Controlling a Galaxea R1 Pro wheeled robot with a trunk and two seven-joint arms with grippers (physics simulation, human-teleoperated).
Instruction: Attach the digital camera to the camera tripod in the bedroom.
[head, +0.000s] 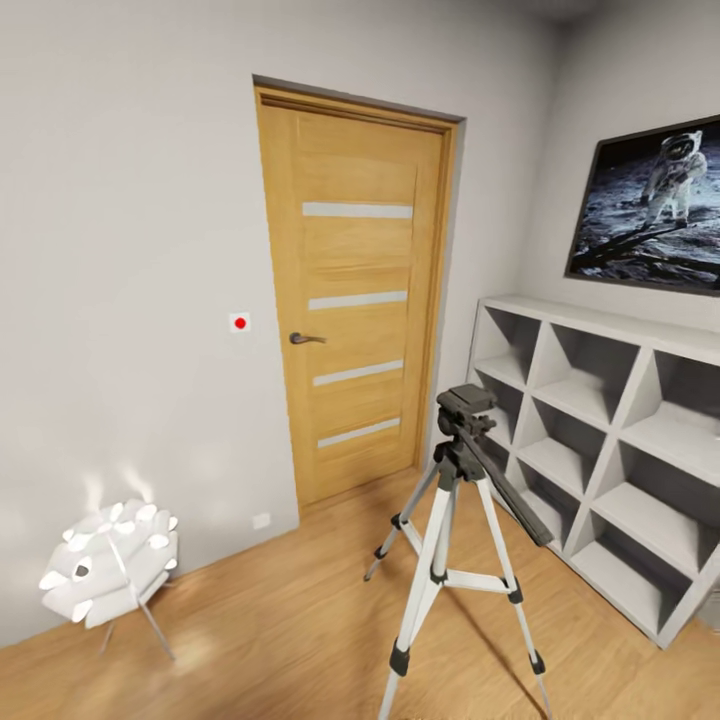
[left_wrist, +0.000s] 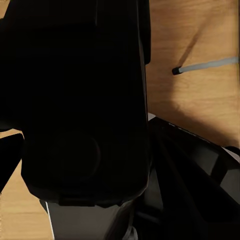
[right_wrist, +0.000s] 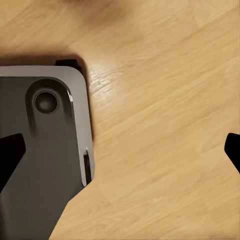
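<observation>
The camera tripod (head: 458, 480) stands on the wood floor in front of me, right of centre, legs spread. Its black head (head: 466, 405) is bare on top and its long pan handle (head: 512, 497) slopes down to the right. In the left wrist view a black boxy body, the digital camera (left_wrist: 80, 90), sits close against the lens, and my left gripper (left_wrist: 75, 155) is wide open. One silver tripod leg (left_wrist: 207, 65) with a black foot lies beyond it. My right gripper (right_wrist: 120, 155) is open over bare floor, holding nothing.
A wooden door (head: 360, 300) is shut behind the tripod. A grey cube shelf (head: 610, 440) lines the right wall under the astronaut poster (head: 650, 205). A white lamp (head: 110, 565) on thin legs stands at the left. My grey base (right_wrist: 45, 165) lies below the right gripper.
</observation>
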